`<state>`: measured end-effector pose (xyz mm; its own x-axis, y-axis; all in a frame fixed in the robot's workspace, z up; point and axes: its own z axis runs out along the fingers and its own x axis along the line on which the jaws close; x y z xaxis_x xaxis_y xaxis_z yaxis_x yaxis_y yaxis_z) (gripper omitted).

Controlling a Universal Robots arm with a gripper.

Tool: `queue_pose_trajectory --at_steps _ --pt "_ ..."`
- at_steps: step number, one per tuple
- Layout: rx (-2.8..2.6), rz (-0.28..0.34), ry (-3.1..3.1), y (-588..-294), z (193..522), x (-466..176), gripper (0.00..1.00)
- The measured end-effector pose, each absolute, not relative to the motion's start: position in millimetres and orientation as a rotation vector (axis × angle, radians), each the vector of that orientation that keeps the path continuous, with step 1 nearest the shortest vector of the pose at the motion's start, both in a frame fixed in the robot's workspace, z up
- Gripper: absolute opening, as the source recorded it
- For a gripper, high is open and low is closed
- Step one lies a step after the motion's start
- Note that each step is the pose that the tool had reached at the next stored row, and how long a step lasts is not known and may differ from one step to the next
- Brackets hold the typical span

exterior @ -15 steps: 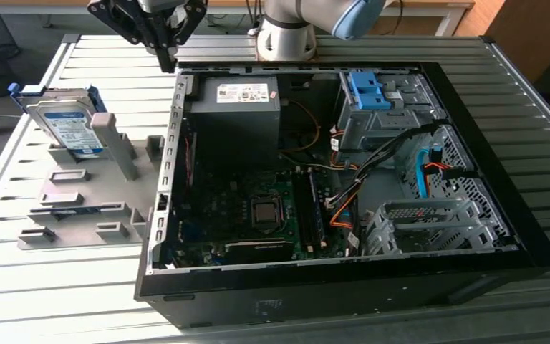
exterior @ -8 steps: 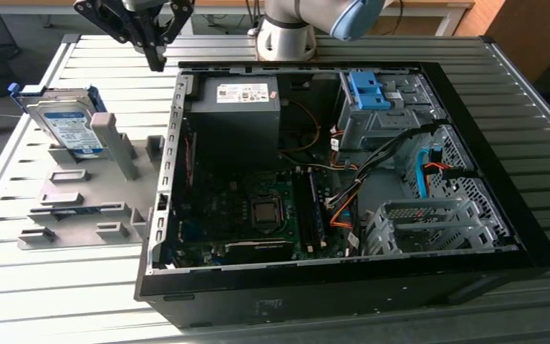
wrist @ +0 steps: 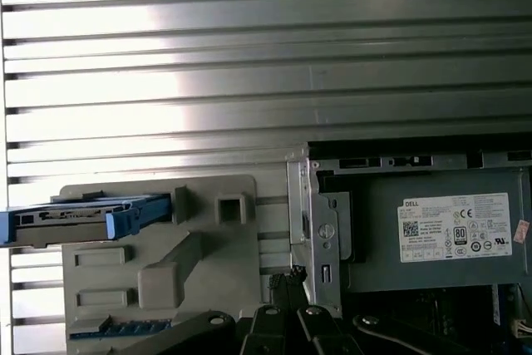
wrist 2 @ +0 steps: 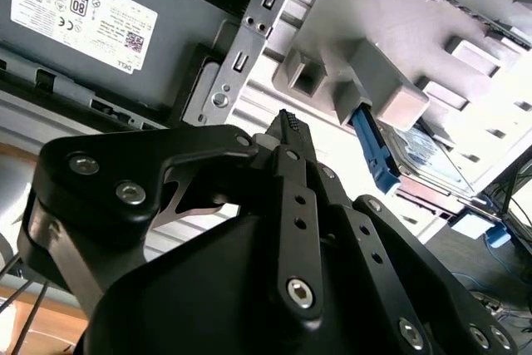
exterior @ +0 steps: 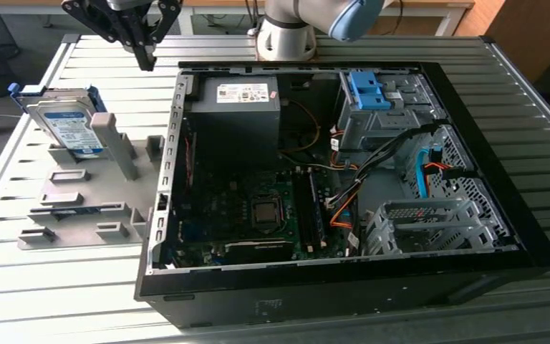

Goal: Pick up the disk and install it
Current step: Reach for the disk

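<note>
Black gripper [exterior: 147,63] clenched empty, well apart from flat silver-metal, blue-railed disk [exterior: 69,129]; probably stiff, heavyish, shock-fragile; best pinched across side edges.

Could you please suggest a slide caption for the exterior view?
Gripper, shut and empty, hangs near the open computer case; the disk rests in the grey holder.
</note>
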<state>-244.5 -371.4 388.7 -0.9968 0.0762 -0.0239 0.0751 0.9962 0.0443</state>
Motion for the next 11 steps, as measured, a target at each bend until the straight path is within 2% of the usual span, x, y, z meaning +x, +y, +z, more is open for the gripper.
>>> queue_pose_trajectory --at_steps 11 --pt "0.118 0.068 3.114 -370.3 388.0 -259.0 0.11"
